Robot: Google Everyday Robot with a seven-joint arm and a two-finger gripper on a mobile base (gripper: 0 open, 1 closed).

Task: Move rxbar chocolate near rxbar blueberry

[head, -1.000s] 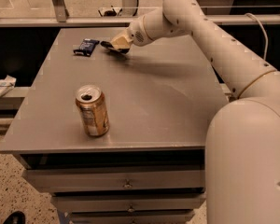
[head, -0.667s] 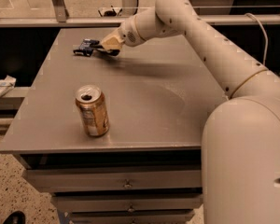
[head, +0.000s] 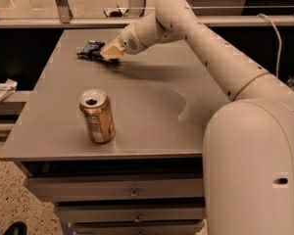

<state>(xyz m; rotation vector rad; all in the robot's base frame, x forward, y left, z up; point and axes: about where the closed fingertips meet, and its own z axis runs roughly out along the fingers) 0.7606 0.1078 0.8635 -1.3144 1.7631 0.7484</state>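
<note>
The rxbar blueberry (head: 88, 47), a dark blue wrapper with white markings, lies at the table's far left. My gripper (head: 109, 53) is low over the table just right of it, nearly touching it. The gripper is opening over the rxbar chocolate (head: 102, 58). Only a dark sliver of that bar shows under the tan fingertips; the rest is hidden by the gripper. My arm reaches in from the right across the back of the table.
A gold soda can (head: 97, 115) stands upright near the front left of the grey table (head: 152, 106). Drawers (head: 132, 192) sit under the tabletop. A crumpled white object (head: 1, 91) lies on a ledge left of the table.
My gripper has moved left along the back of the table with the dark bar, from well right of the blue bar to right beside it. The can has not moved.
</note>
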